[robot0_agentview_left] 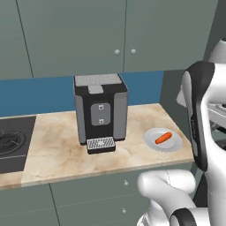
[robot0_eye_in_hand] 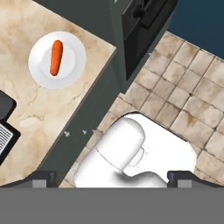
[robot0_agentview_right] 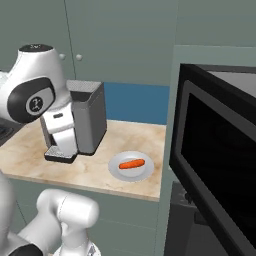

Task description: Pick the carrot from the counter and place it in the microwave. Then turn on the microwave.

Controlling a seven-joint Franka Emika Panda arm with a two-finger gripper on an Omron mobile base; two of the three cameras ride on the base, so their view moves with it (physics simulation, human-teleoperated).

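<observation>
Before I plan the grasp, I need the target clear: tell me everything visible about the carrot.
The carrot is a short orange tapered stick, smooth and matte. It lies flat near the middle of a round grey plate, touching nothing else. The plate sits on the counter, right of the coffee machine. The gripper is away from it.
</observation>
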